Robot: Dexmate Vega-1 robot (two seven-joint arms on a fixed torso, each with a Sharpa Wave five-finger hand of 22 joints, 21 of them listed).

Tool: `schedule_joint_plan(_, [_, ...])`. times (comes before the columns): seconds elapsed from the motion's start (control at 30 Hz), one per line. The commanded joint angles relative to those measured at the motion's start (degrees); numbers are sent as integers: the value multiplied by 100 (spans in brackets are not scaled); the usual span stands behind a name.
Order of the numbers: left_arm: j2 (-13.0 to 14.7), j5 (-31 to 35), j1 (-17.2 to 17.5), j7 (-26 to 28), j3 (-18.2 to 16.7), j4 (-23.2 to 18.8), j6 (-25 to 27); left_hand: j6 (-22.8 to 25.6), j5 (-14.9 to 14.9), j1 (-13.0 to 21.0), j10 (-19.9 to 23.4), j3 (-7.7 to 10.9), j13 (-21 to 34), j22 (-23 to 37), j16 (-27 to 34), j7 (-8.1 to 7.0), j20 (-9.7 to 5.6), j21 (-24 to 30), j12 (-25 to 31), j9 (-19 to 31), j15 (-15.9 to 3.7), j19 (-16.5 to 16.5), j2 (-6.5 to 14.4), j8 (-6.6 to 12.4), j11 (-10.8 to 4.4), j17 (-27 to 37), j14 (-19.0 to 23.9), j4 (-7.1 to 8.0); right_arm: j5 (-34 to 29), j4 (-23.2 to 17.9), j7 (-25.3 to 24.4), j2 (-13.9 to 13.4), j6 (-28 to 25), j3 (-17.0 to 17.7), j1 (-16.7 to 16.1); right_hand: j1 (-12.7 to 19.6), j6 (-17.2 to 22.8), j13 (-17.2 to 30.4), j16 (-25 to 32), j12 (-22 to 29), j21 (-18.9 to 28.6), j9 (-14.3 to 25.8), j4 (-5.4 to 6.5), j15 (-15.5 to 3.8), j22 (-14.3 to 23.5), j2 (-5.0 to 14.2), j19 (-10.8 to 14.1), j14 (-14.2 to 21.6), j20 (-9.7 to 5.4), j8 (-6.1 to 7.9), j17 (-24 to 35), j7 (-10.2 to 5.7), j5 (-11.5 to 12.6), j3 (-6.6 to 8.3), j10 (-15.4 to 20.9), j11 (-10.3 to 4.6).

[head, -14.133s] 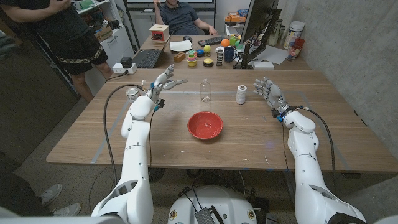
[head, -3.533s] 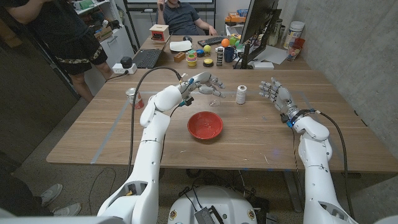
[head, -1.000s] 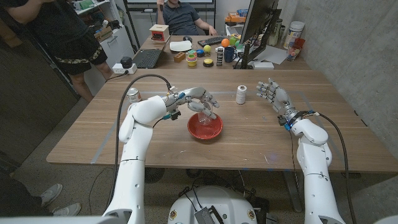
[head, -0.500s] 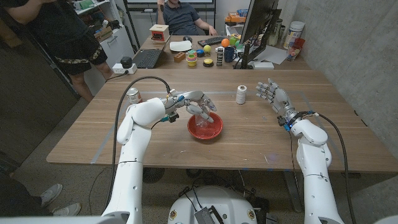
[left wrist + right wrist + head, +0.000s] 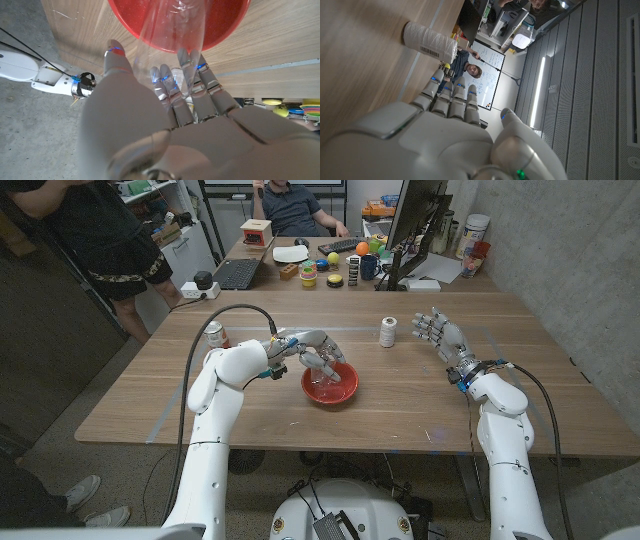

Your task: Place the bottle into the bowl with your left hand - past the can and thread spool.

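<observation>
My left hand hangs over the far-left rim of the red bowl and holds the clear plastic bottle, which tilts down into the bowl. In the left wrist view the bottle runs from between my fingers and thumb into the red bowl. The can stands to the left, behind my left arm. The white thread spool stands behind and to the right of the bowl. My right hand is raised, fingers apart, holding nothing, right of the spool.
A second table behind holds a laptop, a monitor, cups and small coloured objects. One person stands at the back left and another sits behind the far table. A concrete wall lies to the right.
My left hand has dropped lower and come slightly nearer, bringing the bottle down into the bowl. The right hand has kept its place.
</observation>
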Motion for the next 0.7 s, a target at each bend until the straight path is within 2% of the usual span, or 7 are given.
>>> schedule_joint_plan(0.03, [45,228,74,326,84,50,-140,27,-16,1103,420,-9,28,6,15,-28,-560,39,1,12,-1077,-32,1109,-24,-392,20,537,-34,39,-7,15,-21,25,25,-28,-27,-18,34,19,34,-3,23,-7,29,31,-48,54,27,-21,34,10,16,29,-25,9,24])
schedule_joint_plan(0.2, [92,439,102,495,196,86,-227,28,-25,1093,417,-17,28,6,6,-37,-563,42,-1,13,-1071,-31,1107,-28,-389,18,520,-24,60,19,32,-28,21,32,-25,-30,-18,34,18,30,-9,23,-5,27,31,-49,56,26,-21,35,10,17,29,-29,-1,20])
schedule_joint_plan(0.27, [53,310,70,368,179,148,-155,23,-28,1089,414,-19,28,6,4,-27,-563,44,-2,13,-1071,-31,1107,-31,-389,17,517,-20,54,18,19,-29,23,40,-30,-31,-17,34,19,31,-10,23,-4,30,31,-49,58,28,-21,35,10,21,29,-29,1,22])
schedule_joint_plan(0.7, [94,406,114,471,217,188,-179,24,-48,1068,407,-32,27,6,-1,-42,-573,50,-5,14,-1071,-33,1117,-43,-391,17,509,6,63,25,24,-44,23,60,-39,-43,-18,34,18,33,-24,23,3,29,32,-55,57,26,-17,36,11,50,29,-41,7,34])
